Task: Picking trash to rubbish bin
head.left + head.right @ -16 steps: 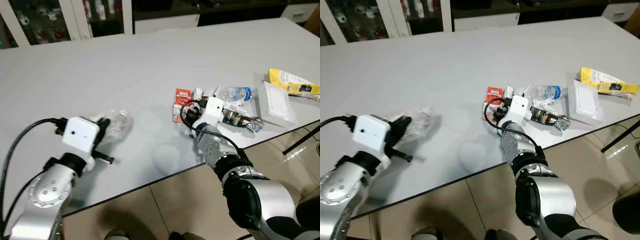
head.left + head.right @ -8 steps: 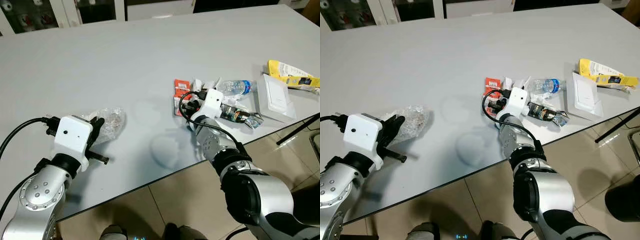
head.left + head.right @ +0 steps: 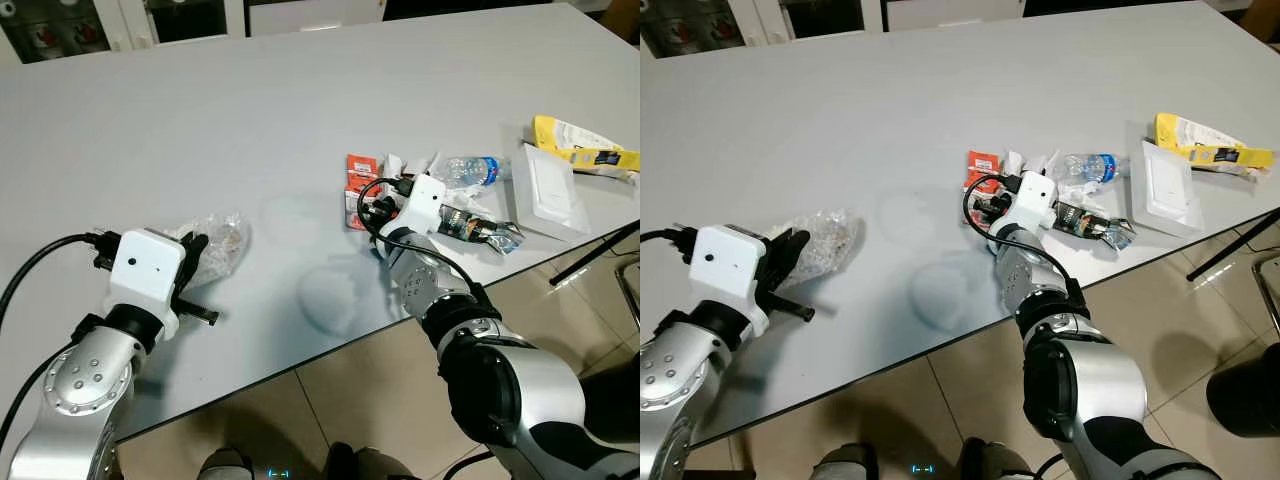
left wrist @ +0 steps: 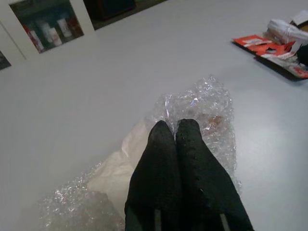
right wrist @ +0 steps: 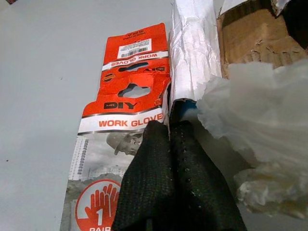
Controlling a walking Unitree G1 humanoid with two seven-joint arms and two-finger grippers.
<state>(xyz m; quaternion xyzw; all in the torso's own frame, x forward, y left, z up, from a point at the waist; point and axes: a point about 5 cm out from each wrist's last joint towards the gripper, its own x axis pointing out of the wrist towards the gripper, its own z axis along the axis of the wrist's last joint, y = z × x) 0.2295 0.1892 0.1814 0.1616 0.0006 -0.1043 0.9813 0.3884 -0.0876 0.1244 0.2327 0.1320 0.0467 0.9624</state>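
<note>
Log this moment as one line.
left gripper: shut on bubble wrap | right gripper: shut, at glove card | table

One plastic bottle [image 3: 468,169], one yellow packet [image 3: 583,155], one white box [image 3: 550,190]. One bubble wrap wad [image 3: 218,241]. One orange card [image 5: 130,91].

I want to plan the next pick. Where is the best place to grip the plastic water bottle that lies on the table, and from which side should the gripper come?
The plastic water bottle lies flat beside the white box, amid wrappers. Probably best: grip across its clear mid-body, coming from above, fingers either side of its long axis. The blue-labelled end looks freest; the right gripper is nearest.
</note>
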